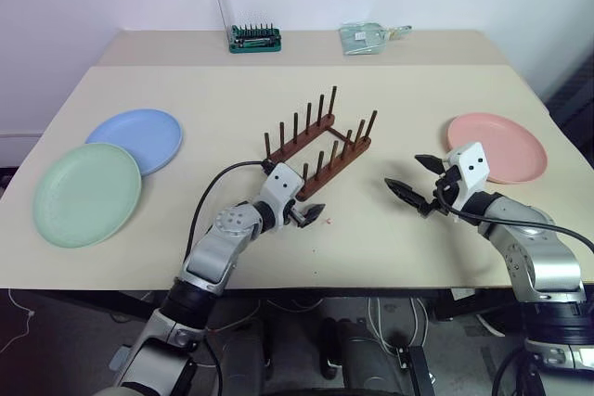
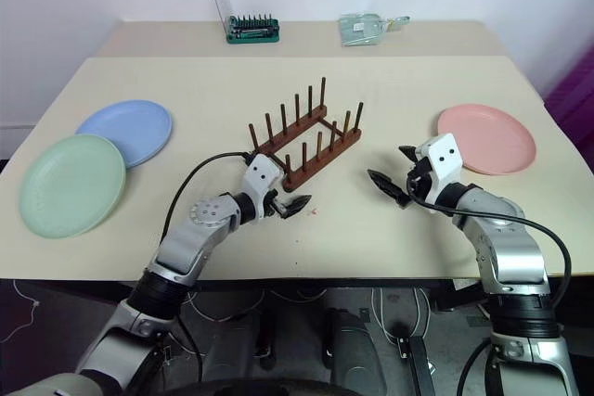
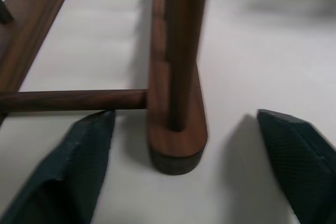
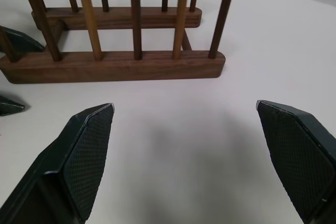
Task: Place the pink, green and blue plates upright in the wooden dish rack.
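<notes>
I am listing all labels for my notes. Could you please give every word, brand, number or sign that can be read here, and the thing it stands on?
No text can be read.
Green tool holder at the far edge of the table: no label legible.
Clear packet beside it: any print is too small to read.
Plates, wooden dish rack: plain, no marks.

beige table (image 1: 390, 238) carries wooden dish rack (image 1: 318, 147), pink plate (image 1: 497, 147), green plate (image 1: 86, 194), blue plate (image 1: 136, 139).

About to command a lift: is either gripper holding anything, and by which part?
Nothing held. Left gripper open astride the rack rail's end; right gripper open.
</notes>
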Controlling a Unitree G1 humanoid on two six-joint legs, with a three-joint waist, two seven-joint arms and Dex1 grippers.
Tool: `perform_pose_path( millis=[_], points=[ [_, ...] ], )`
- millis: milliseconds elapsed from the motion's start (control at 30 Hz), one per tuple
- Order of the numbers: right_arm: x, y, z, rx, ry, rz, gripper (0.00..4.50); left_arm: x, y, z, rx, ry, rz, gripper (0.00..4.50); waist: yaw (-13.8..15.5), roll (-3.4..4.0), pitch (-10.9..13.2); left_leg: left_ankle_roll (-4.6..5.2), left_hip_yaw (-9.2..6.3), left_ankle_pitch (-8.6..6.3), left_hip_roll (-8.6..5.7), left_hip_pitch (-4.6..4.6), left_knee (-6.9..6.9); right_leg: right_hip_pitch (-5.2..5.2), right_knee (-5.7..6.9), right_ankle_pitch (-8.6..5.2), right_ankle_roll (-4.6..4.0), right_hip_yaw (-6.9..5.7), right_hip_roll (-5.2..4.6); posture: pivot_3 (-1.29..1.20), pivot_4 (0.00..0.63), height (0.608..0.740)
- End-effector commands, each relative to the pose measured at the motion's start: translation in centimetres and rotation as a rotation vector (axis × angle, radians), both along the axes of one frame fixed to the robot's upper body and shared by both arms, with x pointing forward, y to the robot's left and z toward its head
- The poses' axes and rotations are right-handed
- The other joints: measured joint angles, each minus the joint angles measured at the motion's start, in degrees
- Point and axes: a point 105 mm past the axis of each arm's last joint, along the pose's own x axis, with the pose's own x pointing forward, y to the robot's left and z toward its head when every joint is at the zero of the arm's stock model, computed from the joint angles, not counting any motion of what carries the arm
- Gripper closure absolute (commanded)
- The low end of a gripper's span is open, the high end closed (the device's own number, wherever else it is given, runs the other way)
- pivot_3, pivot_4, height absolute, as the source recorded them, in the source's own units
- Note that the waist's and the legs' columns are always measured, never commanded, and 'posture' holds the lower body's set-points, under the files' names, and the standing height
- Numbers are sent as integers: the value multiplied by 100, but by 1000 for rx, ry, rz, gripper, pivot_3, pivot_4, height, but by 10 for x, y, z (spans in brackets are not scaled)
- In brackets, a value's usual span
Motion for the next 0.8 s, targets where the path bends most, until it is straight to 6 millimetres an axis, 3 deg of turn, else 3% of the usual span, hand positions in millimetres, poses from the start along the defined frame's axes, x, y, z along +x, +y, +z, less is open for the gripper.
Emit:
perform_pose_path(
  millis=[33,167,300,433,533,700,800],
  points=[
    [2,2,17,-6,-60,7,0,-4,-3,-10,1,29,-40,1738,-1,0,0,0,0,0,0,0,0,0,0,0,0,0,0,0,150,730],
    [0,0,18,-17,-62,7,0,-5,-2,-7,13,0,-72,3724,2,0,0,0,0,0,0,-1,0,0,-1,0,0,0,-1,0,150,730],
    [-5,-7,13,-52,-40,1,0,-7,-3,-1,50,-60,-154,3732,10,0,0,0,-1,0,1,-1,-1,0,-1,0,0,-1,-1,0,150,730],
    [-20,-15,1,-121,35,44,0,-24,-15,15,32,-102,-408,3732,8,0,0,0,-2,-1,1,-4,-3,-1,-4,-2,0,-3,-4,0,150,730],
    [-30,-24,-7,-163,80,50,0,-30,-17,16,72,-113,-569,3732,2,0,1,0,-1,-1,1,-6,-2,-4,-4,-2,0,-3,-4,0,150,730],
    [-35,-32,-7,-172,76,20,0,-1,-5,5,196,-134,-552,3732,-20,-3,2,0,-3,-1,-1,-4,-1,-8,-4,-1,-1,-3,5,0,150,730],
    [-39,-32,-7,-169,74,6,0,9,-2,8,177,-131,-540,3732,-14,-3,2,0,-8,0,-2,-6,-2,-8,-4,-2,-1,-3,9,0,150,730]
  ],
)
